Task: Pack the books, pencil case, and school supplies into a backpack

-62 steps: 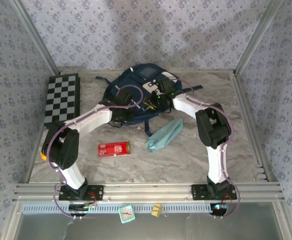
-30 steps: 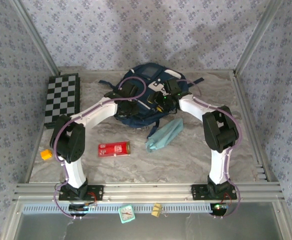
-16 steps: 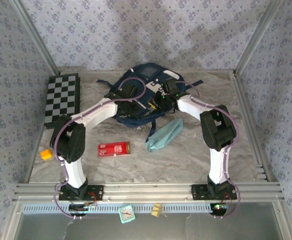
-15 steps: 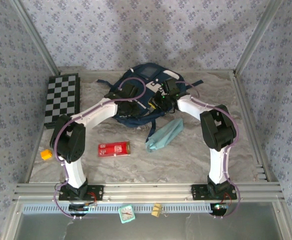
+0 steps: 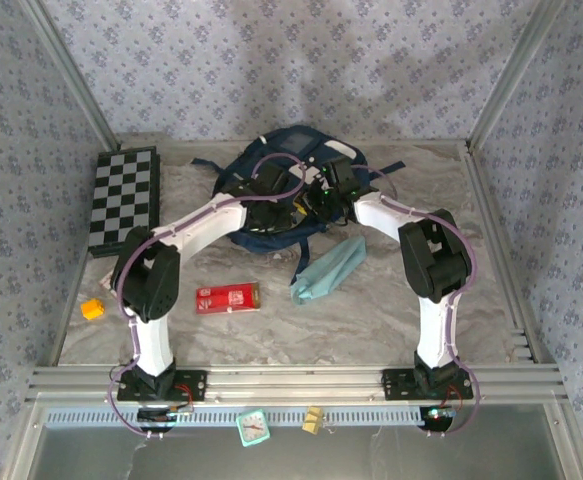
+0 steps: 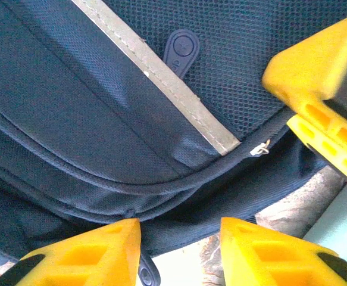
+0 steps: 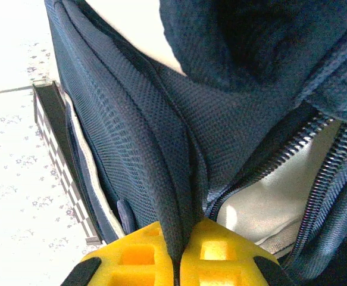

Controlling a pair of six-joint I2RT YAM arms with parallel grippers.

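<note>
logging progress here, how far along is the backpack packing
Done: the backpack is unzipped, pale lining showing. In hand: the right gripper pinches its fabric at the opening; the left gripper hovers open nearby. Left: pencil case, red box and orange block lie on the table.

White print on the red box [image 5: 227, 297] is illegible

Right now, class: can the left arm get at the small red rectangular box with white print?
Probably yes: the red box lies uncovered on the table beside that arm, and the left gripper is open.
</note>
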